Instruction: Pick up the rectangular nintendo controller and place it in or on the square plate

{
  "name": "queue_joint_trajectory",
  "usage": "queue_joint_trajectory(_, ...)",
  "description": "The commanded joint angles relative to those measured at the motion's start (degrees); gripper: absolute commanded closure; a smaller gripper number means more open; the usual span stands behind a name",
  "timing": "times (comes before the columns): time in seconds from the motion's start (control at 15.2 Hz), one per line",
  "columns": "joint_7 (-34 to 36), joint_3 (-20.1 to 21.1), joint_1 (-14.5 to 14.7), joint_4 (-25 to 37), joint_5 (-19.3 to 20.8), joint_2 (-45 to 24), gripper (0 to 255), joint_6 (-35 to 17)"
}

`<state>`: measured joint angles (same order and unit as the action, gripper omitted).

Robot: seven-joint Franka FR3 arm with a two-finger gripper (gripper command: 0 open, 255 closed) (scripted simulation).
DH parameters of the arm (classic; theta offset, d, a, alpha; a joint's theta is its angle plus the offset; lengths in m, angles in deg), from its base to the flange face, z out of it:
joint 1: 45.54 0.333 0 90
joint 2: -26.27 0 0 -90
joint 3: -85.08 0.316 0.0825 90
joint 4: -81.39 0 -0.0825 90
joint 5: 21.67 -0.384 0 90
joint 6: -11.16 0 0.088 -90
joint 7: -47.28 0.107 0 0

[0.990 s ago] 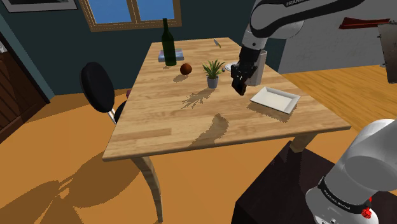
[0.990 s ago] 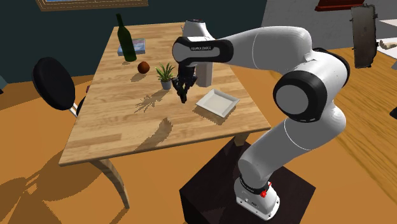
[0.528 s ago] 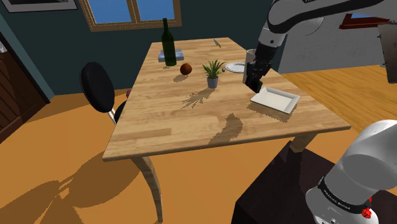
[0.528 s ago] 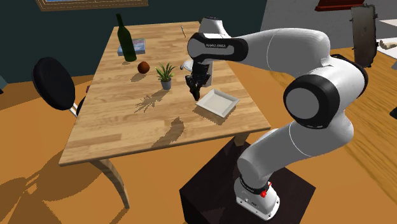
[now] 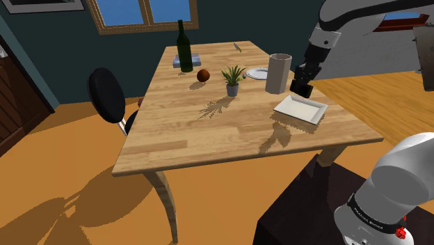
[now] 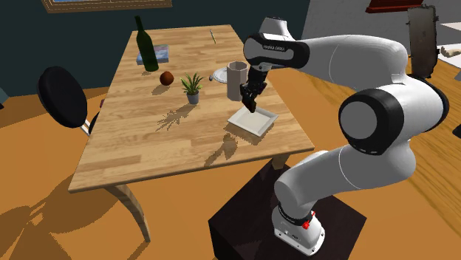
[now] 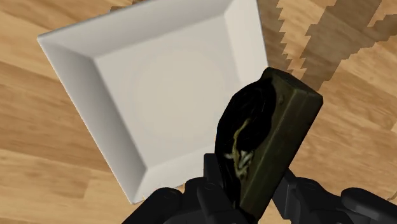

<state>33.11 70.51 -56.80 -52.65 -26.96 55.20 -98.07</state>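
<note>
Warm wooden planks make up the worktop (image 5: 181, 132), which stands on an orange floor before a dark teal wall with a window (image 5: 142, 10). A black round-backed chair (image 5: 106, 94) sits at the side toward the shoulder view's left.

The white arm reaches over the worktop's edge nearest the stand (image 5: 306, 209). Its black end effector (image 5: 301, 89) hangs just above the square plate (image 5: 301, 108), over the plate's far side, and just beside a tall grey cup (image 5: 278, 73). The wrist view shows the end effector clamped around the nintendo controller (image 7: 280, 127), a dark, olive-tinged rectangular block with a black patch on its face. The fingers (image 7: 216, 191) press on it from both sides. The block juts out tilted, and it overlaps one corner region of the white plate below. I cannot say that it touches the plate; it looks raised above it.

Farther along the worktop, beyond the cup, lies a small round plate (image 5: 257, 73). Near it, toward the shoulder view's left, stand a little potted plant (image 5: 233, 80) and a brown ball (image 5: 203, 75). A dark green bottle (image 5: 183, 45) stands upright toward the far end.
</note>
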Motion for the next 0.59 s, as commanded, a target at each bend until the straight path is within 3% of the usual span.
queue_joint_trajectory(0.0, -2.87, -2.27, -1.32, 0.2, 1.2, 0.82, 255, 1.4)
queue_joint_trajectory(0.53, -4.08, -2.9, -1.38, -5.24, 1.05, -0.08, 255, -4.82)
